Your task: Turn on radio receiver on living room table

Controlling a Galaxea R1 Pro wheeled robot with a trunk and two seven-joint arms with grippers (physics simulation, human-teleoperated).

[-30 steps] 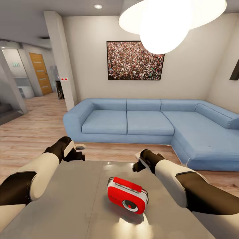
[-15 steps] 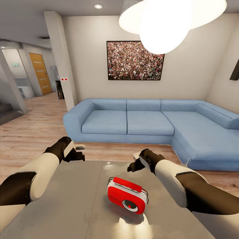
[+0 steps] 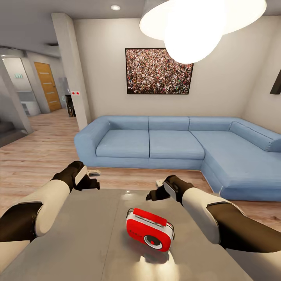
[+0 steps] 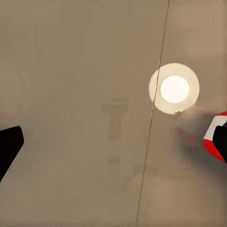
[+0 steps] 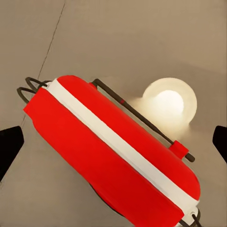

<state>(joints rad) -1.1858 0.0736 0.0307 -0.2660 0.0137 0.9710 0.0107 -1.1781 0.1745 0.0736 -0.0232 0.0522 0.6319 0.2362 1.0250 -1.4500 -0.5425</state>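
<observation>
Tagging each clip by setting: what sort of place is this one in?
Most likely a home living room: a blue L-shaped sofa, a framed crowd picture on the beige wall, and a glossy grey low table on light wood plank flooring.

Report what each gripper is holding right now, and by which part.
Nothing is held. The left gripper and the right gripper both hang open above the table; the radio receiver rests untouched on it.

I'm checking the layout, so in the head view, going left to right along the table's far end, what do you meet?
Left gripper → right gripper, both above the table; the radio receiver lies nearer the camera, below the right gripper.
</observation>
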